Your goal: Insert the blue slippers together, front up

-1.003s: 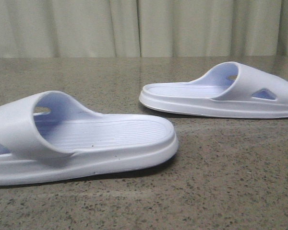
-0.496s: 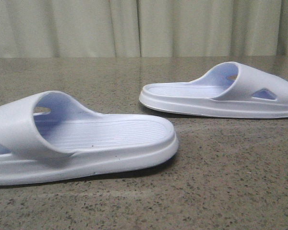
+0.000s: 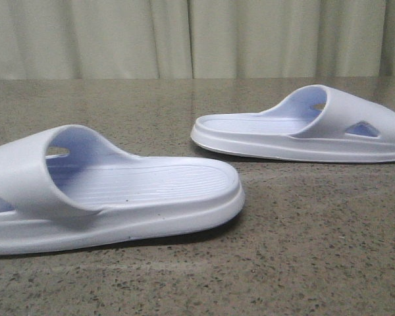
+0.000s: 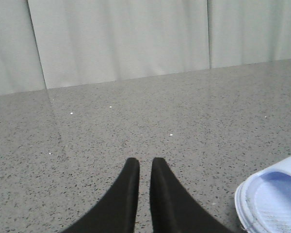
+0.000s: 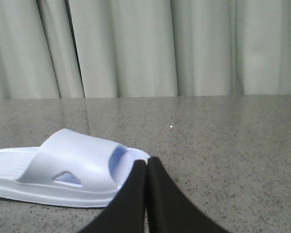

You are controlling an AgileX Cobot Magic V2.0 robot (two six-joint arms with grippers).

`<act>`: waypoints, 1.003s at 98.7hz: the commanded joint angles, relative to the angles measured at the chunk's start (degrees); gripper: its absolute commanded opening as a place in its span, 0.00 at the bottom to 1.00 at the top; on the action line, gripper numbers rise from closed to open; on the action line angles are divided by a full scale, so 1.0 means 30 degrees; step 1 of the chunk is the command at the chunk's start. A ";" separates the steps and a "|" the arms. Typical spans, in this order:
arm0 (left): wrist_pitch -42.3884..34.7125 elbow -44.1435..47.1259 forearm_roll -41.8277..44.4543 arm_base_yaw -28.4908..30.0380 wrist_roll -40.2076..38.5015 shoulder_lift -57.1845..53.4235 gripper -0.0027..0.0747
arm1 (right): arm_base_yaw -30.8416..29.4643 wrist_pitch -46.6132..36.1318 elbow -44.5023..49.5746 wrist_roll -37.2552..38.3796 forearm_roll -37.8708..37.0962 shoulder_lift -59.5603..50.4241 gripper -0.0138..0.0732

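Lying apart on speckled stone table, blue slippers, pale curtain behind

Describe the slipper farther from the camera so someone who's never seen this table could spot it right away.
On the speckled stone table in front of the pale curtain, two pale blue slippers lie apart. The far slipper sits toward the right, nearer the curtain. Unlike the near slipper, its strap is at its right end and its open footbed points left.

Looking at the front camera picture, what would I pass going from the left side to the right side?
Near slipper, soles down, its heel end pointing right → a gap of speckled stone tabletop → far slipper, heel end pointing left. A pale curtain runs behind everything.
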 commanded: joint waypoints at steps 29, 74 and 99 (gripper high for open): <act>-0.1567 0.0192 -0.0173 -0.0141 -0.0197 -0.0588 0.06 | -0.0084 -0.2451 0.0395 -0.0067 -0.0191 0.0189 0.04; -0.2437 0.0192 -0.4681 -0.0175 -0.0197 -0.0588 0.05 | -0.0084 -0.2369 0.0354 -0.0067 0.0664 0.0189 0.04; -0.0425 -0.1730 -0.9686 -0.0175 -0.0345 -0.0518 0.05 | -0.0084 -0.0464 -0.1676 -0.0067 0.1421 0.0189 0.04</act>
